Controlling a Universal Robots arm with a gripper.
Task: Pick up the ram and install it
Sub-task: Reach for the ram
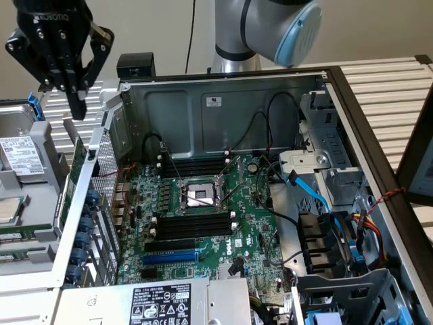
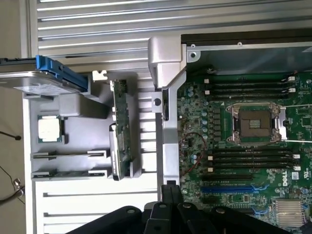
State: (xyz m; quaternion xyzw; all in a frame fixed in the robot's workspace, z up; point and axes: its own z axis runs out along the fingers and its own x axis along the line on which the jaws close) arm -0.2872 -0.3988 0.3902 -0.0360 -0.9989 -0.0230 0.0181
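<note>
The black robot hand (image 1: pixel 78 112) is closed, its fingers pressed together, and it holds nothing. It hangs outside the open grey metal computer case (image 1: pixel 223 101), just beside the case's side wall.

The ram (image 1: pixel 79 166), a long, thin, flat green board, is off to the side of the fingertips and apart from them. It stands on its edge in a light grey plastic holder (image 2: pixel 73 105), which lies on the slatted pale surface (image 2: pixel 97 29) beside the case. In the wrist view the ram (image 2: pixel 121 126) lies at right angles to the case wall, and the tips of the hand (image 2: pixel 169 195) are beyond one end of it.

In the same holder, further from the hand than the ram, there are a silver hard drive with a blue plastic frame (image 2: pixel 44 80) and a small square silver processor chip (image 2: pixel 50 129).

Inside the case, on the other side of the wall from the hand, lies the green motherboard (image 1: pixel 250 223). It carries a square metal processor socket (image 1: pixel 199 195), bare black memory slots with white end clips (image 1: pixel 193 227) on both sides of the socket, and a blue expansion slot (image 1: pixel 169 258). All of these are well apart from the hand.
</note>
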